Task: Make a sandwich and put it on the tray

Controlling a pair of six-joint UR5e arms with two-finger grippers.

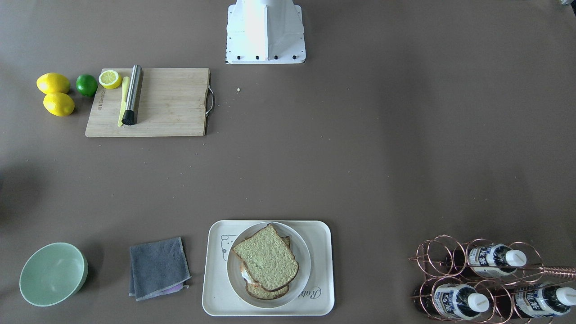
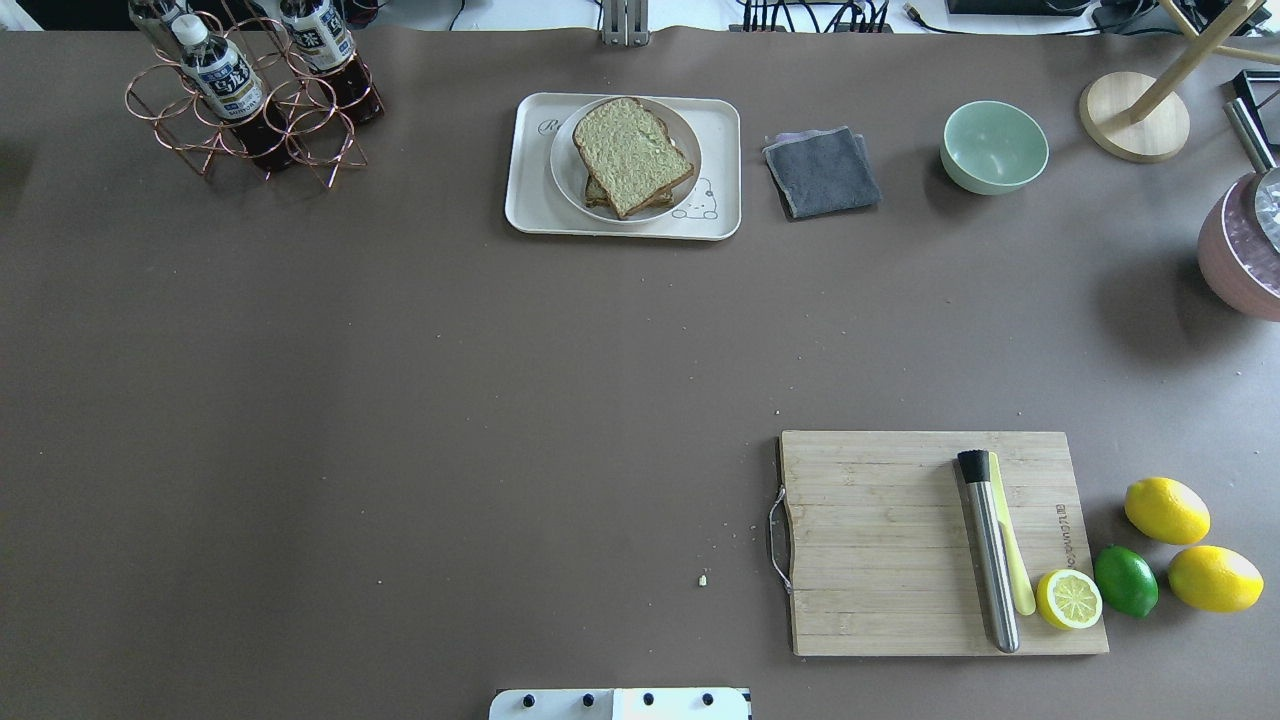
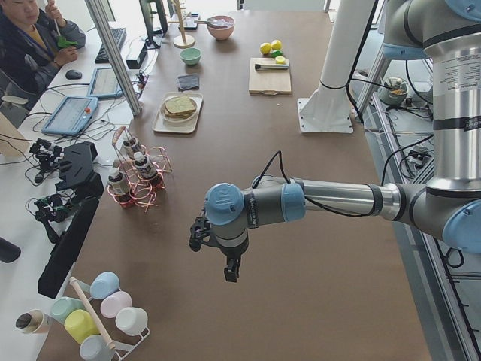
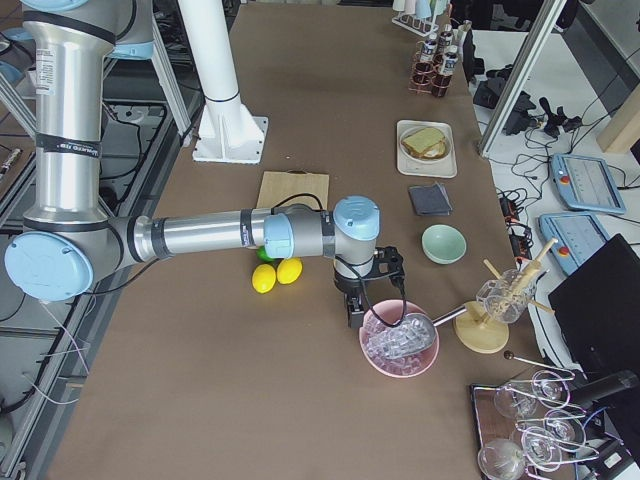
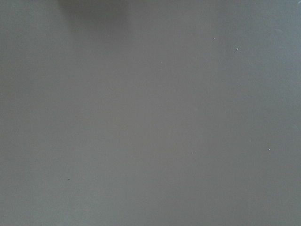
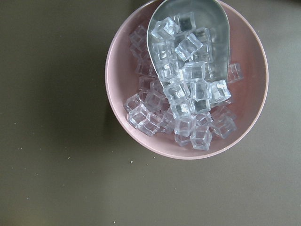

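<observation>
The sandwich [image 2: 632,155], two brown-crusted slices with a fried egg edge peeking out between them [image 1: 245,273], lies on a round white plate [image 2: 563,170] on the cream tray [image 2: 527,190] at the table's far middle. Neither gripper shows in the overhead or front views. My left gripper [image 3: 229,271] hangs over bare table far to the left, seen only in the exterior left view. My right gripper [image 4: 355,318] hangs beside a pink bowl of ice, seen only in the exterior right view. I cannot tell whether either is open or shut.
A wooden cutting board [image 2: 880,540] with a steel muddler [image 2: 988,550] and half lemon lies near right, lemons and a lime beside it. A grey cloth [image 2: 821,171], green bowl [image 2: 993,146], bottle rack [image 2: 250,95] and pink ice bowl [image 6: 122,94] with scoop stand around.
</observation>
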